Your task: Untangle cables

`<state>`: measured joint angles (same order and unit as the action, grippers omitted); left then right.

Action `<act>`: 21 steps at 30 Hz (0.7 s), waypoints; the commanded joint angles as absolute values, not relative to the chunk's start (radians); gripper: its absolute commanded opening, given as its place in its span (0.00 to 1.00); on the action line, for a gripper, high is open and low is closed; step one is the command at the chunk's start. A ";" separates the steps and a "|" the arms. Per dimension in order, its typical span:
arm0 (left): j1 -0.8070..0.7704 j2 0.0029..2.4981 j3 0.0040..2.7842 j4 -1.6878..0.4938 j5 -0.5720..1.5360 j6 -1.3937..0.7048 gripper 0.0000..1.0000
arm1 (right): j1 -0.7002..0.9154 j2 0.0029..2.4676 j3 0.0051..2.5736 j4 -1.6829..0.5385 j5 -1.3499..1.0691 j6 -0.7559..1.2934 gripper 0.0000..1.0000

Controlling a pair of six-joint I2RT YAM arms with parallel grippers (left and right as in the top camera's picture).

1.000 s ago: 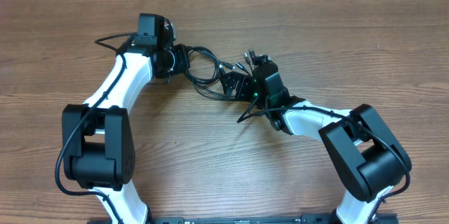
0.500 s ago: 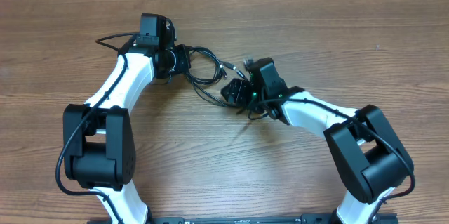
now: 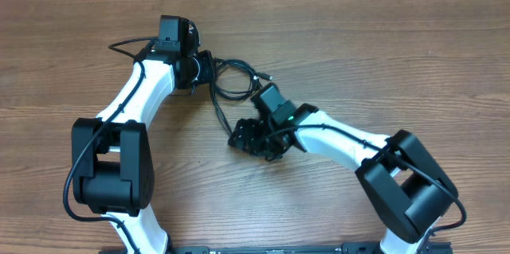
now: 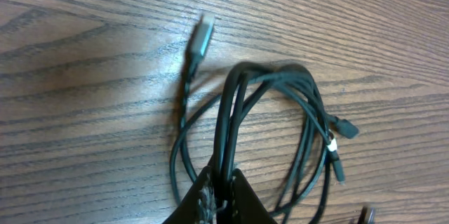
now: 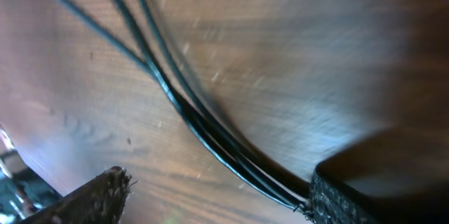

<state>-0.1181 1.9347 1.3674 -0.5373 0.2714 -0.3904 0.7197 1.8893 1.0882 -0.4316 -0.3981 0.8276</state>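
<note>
Cables point(image 4: 231, 112) loop on the worktop point(image 3: 358, 47); the left gripper point(image 4: 221, 178) pinches several strands, and the right gripper point(image 5: 214, 182) is spread, with strands running between its fingers.

cables point(image 5: 210, 136) (blurred), spread claw point(image 5: 215, 182), table point(image 5: 280, 41)

This looks like a robotics lab workstation: a white-and-black left arm point(image 3: 139, 99) and a matching right arm point(image 3: 343, 136) rise from the near edge of a wood-grain desk point(image 3: 398, 39).
</note>
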 commanded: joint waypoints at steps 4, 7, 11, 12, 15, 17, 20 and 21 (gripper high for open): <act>-0.125 1.909 1.363 -0.535 0.258 -0.398 0.11 | 0.780 1.934 1.050 -0.412 -0.380 0.846 0.82; -0.125 1.909 1.363 -0.537 0.259 -0.398 0.14 | 0.780 1.934 1.061 -0.413 -0.393 0.846 0.82; -0.125 1.909 1.363 -0.537 0.259 -0.398 0.24 | 0.785 1.934 1.082 -0.413 -0.417 0.848 0.80; -0.125 1.909 1.363 -0.538 0.258 -0.398 0.27 | 0.791 1.934 1.085 -0.407 -0.417 0.850 0.80; -0.125 1.909 1.363 -0.538 0.258 -0.397 0.38 | 0.815 1.934 1.088 -0.377 -0.417 0.850 0.80; -0.125 1.909 1.363 -0.539 0.251 -0.397 0.45 | 0.836 1.934 1.088 -0.348 -0.417 0.850 0.80; -0.125 1.909 1.363 -0.540 0.248 -0.397 0.50 | 0.868 1.934 1.088 -0.297 -0.417 0.868 0.80; -0.125 1.909 1.363 -0.542 0.239 -0.397 0.50 | 0.878 1.934 1.088 -0.281 -0.416 0.868 0.80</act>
